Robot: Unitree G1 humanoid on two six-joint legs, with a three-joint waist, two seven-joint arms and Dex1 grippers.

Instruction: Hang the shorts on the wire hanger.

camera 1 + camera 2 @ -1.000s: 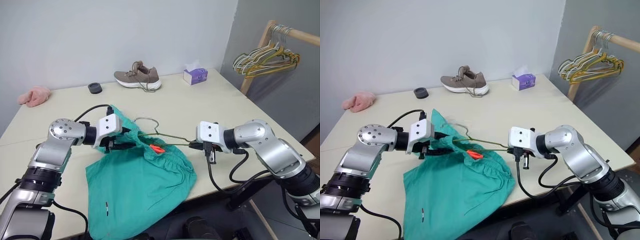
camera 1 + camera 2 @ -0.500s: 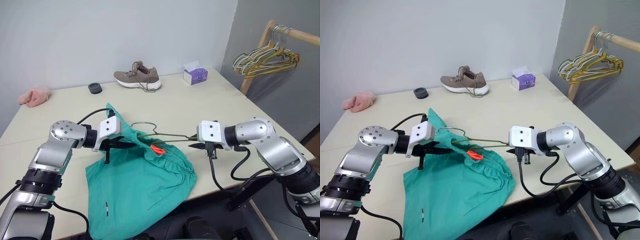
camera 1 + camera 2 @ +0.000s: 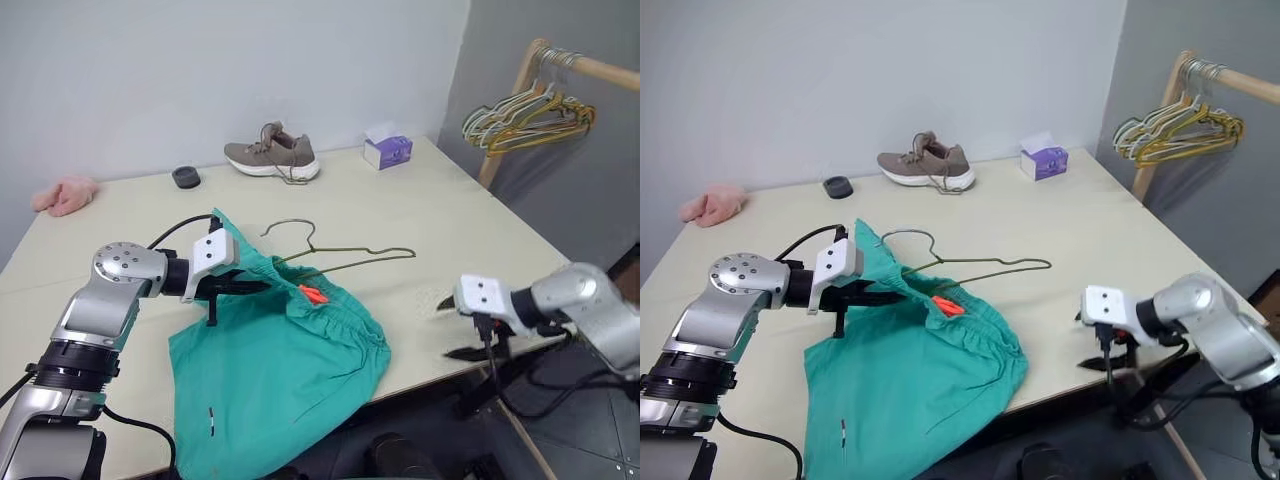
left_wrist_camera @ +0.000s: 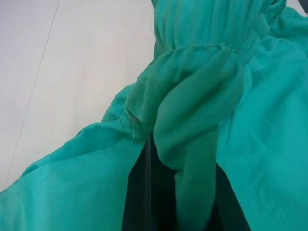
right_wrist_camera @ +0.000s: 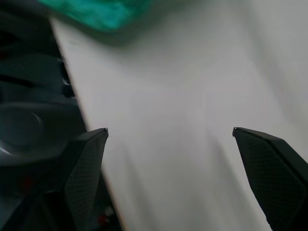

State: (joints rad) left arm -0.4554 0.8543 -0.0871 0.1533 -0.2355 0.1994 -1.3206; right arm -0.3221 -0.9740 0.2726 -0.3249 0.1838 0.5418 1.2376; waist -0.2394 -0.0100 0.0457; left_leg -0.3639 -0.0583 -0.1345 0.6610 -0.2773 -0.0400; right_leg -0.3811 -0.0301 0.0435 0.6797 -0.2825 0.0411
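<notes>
The teal shorts [image 3: 275, 370] lie crumpled on the table's near side, with an orange tag [image 3: 314, 295] at the gathered waistband. My left gripper [image 3: 240, 288] is shut on the waistband, and the left wrist view shows a fold of the shorts [image 4: 192, 96] pinched between its dark fingers. The wire hanger [image 3: 345, 256] has its left part tucked into the waistband. Its hook [image 3: 290, 228] and right corner stick out over the table. My right gripper [image 3: 452, 326] hangs open near the table's front right edge, apart from the hanger. Its spread fingertips [image 5: 96, 144] frame bare tabletop.
A brown shoe [image 3: 272, 157], a purple tissue box [image 3: 388, 151], a small black round object [image 3: 185, 177] and a pink fluffy cloth [image 3: 65, 194] sit along the table's [image 3: 430, 210] far side. A wooden rack with several hangers [image 3: 530, 110] stands at the right.
My right gripper opened, let go of the hanger's right end and drew away to the right and down toward the table's front edge. The left gripper closed on the waistband.
</notes>
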